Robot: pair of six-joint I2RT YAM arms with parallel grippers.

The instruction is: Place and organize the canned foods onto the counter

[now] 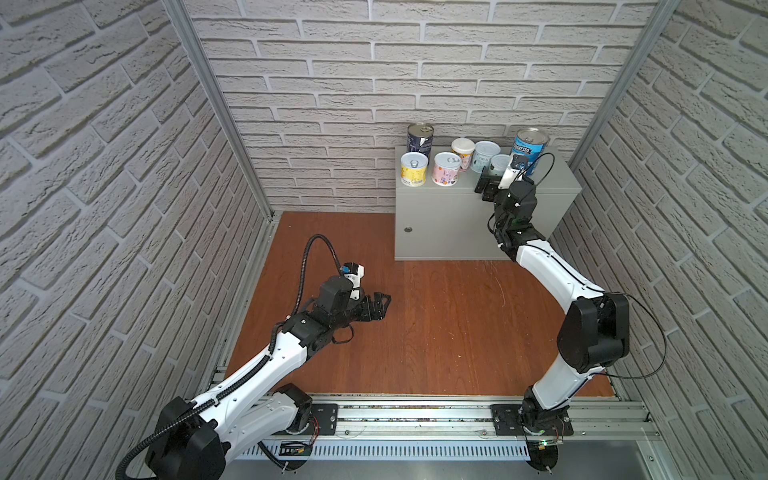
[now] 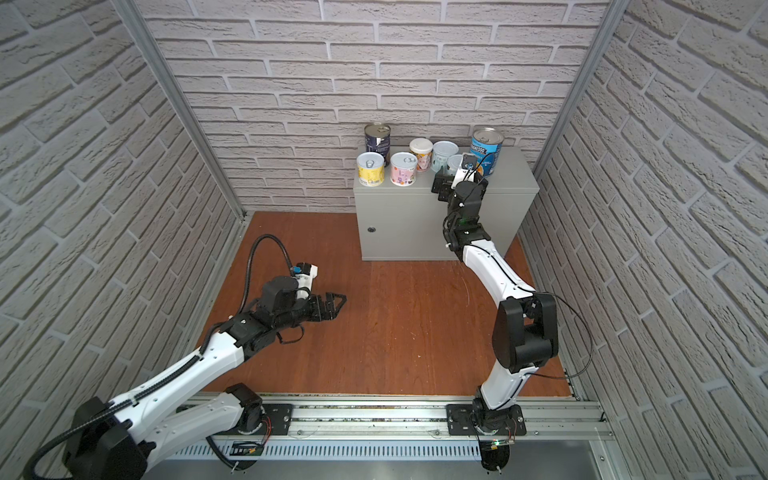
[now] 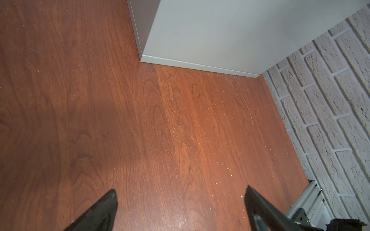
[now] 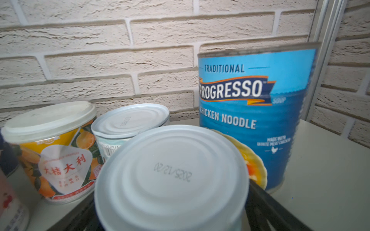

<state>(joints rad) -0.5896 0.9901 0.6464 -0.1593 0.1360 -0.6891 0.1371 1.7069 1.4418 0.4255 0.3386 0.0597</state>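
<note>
Right wrist view: claw straddles a short can on the counter

The pale teal can [image 4: 172,176] sits in the space between the right gripper [image 1: 494,178] fingers, one dark finger on each side. I cannot tell whether they press on it or stand off it. The can stands upright on the counter [image 1: 557,178], near the front edge, just beside the blue Progresso can [image 4: 256,112] and in front of a second teal can [image 4: 130,122].

In both top views the other cans line the counter's left and back: the yellow can [image 1: 414,169] at the front left corner, the pink can [image 1: 446,168] beside it, and the navy can [image 1: 419,139] and peach can [image 1: 462,153] behind. A bare strip of counter top runs along the right edge.

The right arm rises from the rail, its elbow bent high and its forearm reaching up over the counter's front edge. The left arm stretches low over the wooden floor [image 1: 436,324]. The left gripper [image 3: 181,190] is spread wide and holds nothing.
</note>
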